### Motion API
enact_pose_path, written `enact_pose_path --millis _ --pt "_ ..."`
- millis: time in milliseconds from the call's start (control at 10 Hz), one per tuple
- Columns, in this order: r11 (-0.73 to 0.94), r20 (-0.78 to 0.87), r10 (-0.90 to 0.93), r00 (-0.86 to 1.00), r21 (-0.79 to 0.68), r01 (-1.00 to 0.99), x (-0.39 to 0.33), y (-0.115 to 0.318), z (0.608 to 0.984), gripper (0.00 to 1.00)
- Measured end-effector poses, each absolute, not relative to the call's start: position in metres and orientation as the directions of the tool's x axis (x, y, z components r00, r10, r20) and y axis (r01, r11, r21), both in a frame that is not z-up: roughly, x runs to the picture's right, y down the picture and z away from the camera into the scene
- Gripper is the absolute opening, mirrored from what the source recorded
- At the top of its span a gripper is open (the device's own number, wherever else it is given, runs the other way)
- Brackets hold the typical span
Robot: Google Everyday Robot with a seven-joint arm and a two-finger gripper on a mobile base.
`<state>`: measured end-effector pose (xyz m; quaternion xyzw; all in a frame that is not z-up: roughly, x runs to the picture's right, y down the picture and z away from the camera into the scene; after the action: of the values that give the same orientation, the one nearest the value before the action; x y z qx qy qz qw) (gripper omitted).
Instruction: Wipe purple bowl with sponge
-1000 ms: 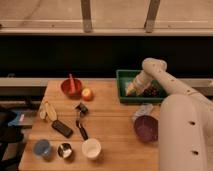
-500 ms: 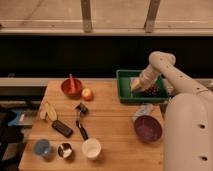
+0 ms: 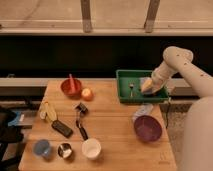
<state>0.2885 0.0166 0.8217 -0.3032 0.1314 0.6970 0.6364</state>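
The purple bowl [image 3: 147, 128] stood upright near the right front corner of the desk [image 3: 110, 125], its mouth facing up. A pale, flattish item [image 3: 143, 110] lay touching or just beside its rear rim; what it was could not be determined.

Behind the bowl, at the right rear of the desk, sat a green tray [image 3: 121, 86]. The hand [image 3: 146, 87] was raised above the right part of this tray, well apart from the bowl. A yellowish shape showed at its tip, but whether that was the sponge or part of the hand itself could not be told. The hand was nearly shut, but whether it was holding anything could not be told either. The white arm [image 3: 175, 61] reached down to it from the upper right. A small dark object [image 3: 131, 88] lay in the tray's middle.

Further left, a red bowl [image 3: 71, 88] stood at the rear of the desk with a reddish item leaning in it, and a round orange fruit [image 3: 87, 94] sat just beside it. A black tool [image 3: 80, 120] lay near the centre. Bananas [image 3: 47, 111] and a flat black device [image 3: 62, 128] lay toward the left edge. Along the front stood a blue cup [image 3: 42, 147], a small metallic cup [image 3: 64, 150] and a white cup [image 3: 91, 148].
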Motion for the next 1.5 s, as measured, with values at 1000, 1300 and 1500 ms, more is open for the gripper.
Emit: enact_pose_path --millis 1000,1300,1500 --pt "-0.192 -0.743 0.669 0.005 -0.179 -0.965 0.269 0.123 0.743 0.0" --pt "-0.207 -0.76 0.65 0.0 -0.177 -0.962 0.269 0.129 0.741 0.0" --pt "-0.209 -0.76 0.65 -0.003 -0.174 -0.962 0.271 0.13 0.74 0.0"
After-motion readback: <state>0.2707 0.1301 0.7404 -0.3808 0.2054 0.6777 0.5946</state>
